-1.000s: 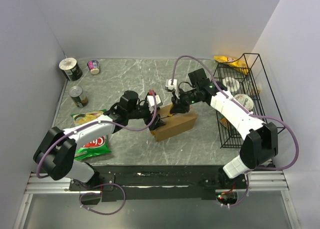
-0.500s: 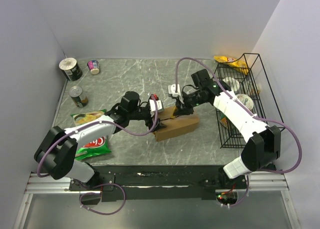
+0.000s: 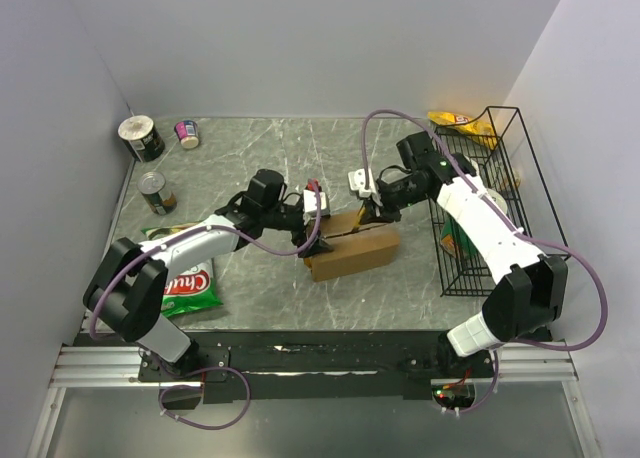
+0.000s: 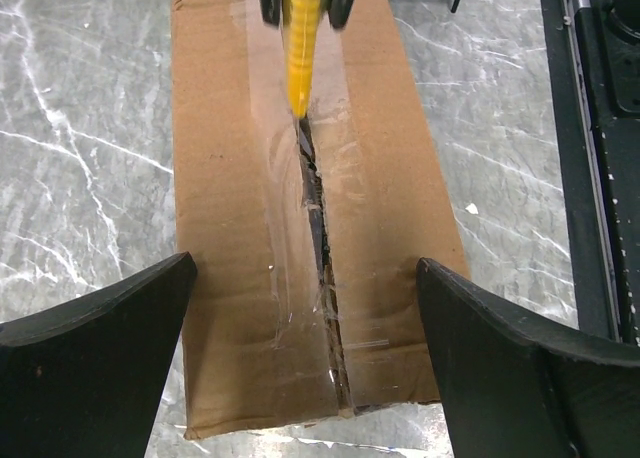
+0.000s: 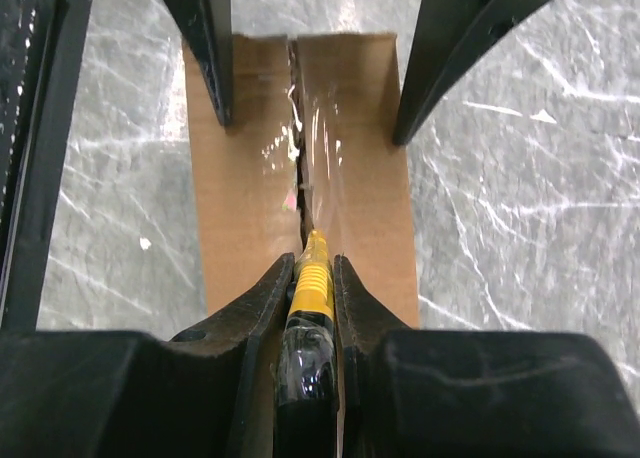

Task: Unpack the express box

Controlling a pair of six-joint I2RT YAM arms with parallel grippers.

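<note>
While my right gripper (image 5: 312,268) is clenched on a yellow cutter (image 5: 312,283), my left gripper (image 4: 305,268) hangs spread wide over the opposite end of the express box (image 3: 352,255), one finger above each corner; I cannot tell whether those fingers press on the cardboard. The box lies flat on the marble table (image 3: 260,148), a little right of centre and closer to the near edge than to the back wall, between my two wrists. Behind it the tabletop is bare as far as the back wall. To the right a black wire basket (image 3: 490,198) stands close beside my right forearm, so that side is tight. To the left a green chip bag (image 3: 185,283) lies under my left arm, with cans (image 3: 155,191) further back by the left wall. The box is plain brown, with glossy wrinkled tape down its flap seam — the seam gapes in a dark, ragged slit from my left gripper's end up to the cutter's tip, which sits right on the line.
</note>
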